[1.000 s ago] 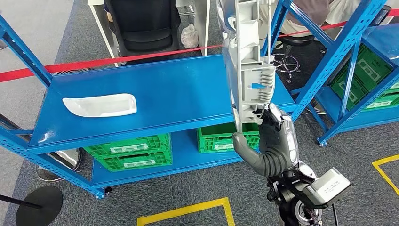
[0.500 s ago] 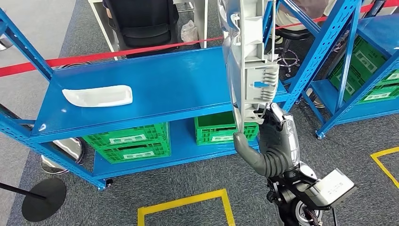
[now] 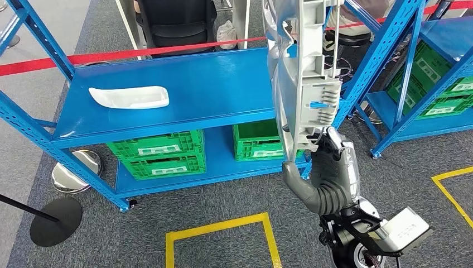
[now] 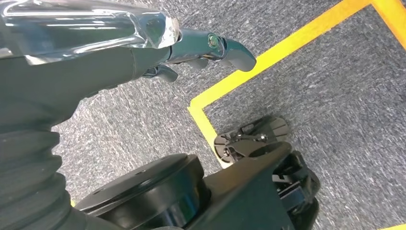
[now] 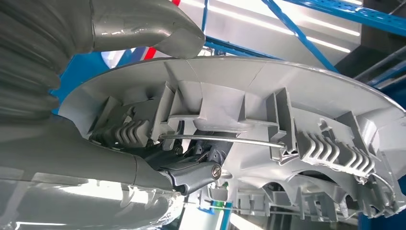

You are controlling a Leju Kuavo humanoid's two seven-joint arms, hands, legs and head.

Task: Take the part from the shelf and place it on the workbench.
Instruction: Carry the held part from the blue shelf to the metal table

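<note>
The grey plastic part (image 3: pixel 304 84), off the shelf, stands upright in the right hand (image 3: pixel 329 167), which grips its lower end in front of the blue workbench (image 3: pixel 195 100). Placing remains. The left hand (image 4: pixel 191 48) hangs over the floor with fingers loosely curled, holding nothing.

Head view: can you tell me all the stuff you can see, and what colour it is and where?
Big ribbed part: one, grey, held upright in front of the shelf.
Tray-shaped part: one, white, on the top shelf board.
Shelves: two, blue, one straight ahead, one at the right.
Crates: three, green, on the shelf's lower board.
Barrier tape: one, red, behind the shelf.
Floor lines: yellow, on the grey carpet.
Right hand: grey, grips the big part's lower end.
Left hand: hangs over the carpet.
</note>
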